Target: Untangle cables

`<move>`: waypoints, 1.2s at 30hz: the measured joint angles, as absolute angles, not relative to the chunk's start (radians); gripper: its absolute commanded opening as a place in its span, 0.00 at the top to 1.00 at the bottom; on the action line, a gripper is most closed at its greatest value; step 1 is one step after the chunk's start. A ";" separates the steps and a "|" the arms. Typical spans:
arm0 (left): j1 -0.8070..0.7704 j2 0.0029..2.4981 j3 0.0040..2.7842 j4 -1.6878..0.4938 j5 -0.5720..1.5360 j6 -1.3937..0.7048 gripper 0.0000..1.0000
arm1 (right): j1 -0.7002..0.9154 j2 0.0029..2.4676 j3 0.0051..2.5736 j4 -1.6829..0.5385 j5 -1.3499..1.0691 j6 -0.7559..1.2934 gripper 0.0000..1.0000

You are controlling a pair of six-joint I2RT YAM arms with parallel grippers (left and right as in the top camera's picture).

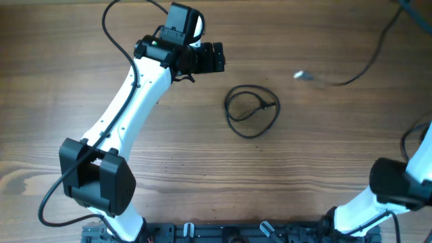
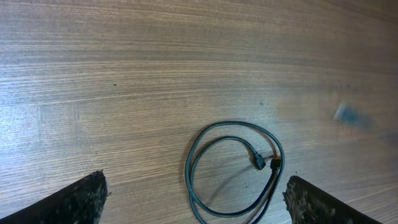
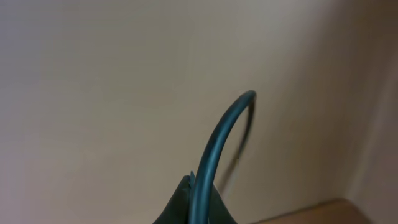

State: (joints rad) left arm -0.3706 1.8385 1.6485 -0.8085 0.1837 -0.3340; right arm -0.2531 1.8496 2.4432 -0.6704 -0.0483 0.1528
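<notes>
Our left claw (image 1: 217, 58), wide apart, could pinch both strands of the coil (image 2: 239, 123) together; our right claw (image 3: 198, 190), clamped on a cord (image 3: 214, 140), might drag it.

On the table (image 1: 81, 94) we find the coiled cable (image 1: 251, 111) at four o'clock from our left gripper (image 1: 221, 58); a second cable (image 1: 344, 84) hangs in the air at the coil's two o'clock, trailing to the far right edge.
</notes>
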 measured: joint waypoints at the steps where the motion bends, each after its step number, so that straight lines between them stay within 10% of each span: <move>1: -0.371 1.839 1.649 -0.807 0.184 -0.334 0.07 | -0.273 1.866 2.443 -0.659 -0.046 0.152 0.96; 24: -0.371 1.839 1.649 -0.770 0.184 -0.334 0.05 | -0.430 2.420 2.443 -0.741 0.174 0.192 0.92; 28: -0.371 1.839 1.649 -0.770 0.184 -0.334 0.04 | -0.479 2.430 2.443 -0.737 0.200 0.241 0.78; 32: -0.371 1.839 1.649 -0.770 0.184 -0.334 0.01 | -0.538 2.430 2.443 -0.745 0.238 0.286 0.12; 36: -0.371 1.839 1.649 -0.770 0.184 -0.334 0.01 | -0.554 2.430 2.443 -0.777 0.235 0.313 0.00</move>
State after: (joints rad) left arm -0.3706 1.8385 1.6485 -0.7696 0.1837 -0.3340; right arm -0.5545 2.4302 2.4428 -0.7773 0.2348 0.3126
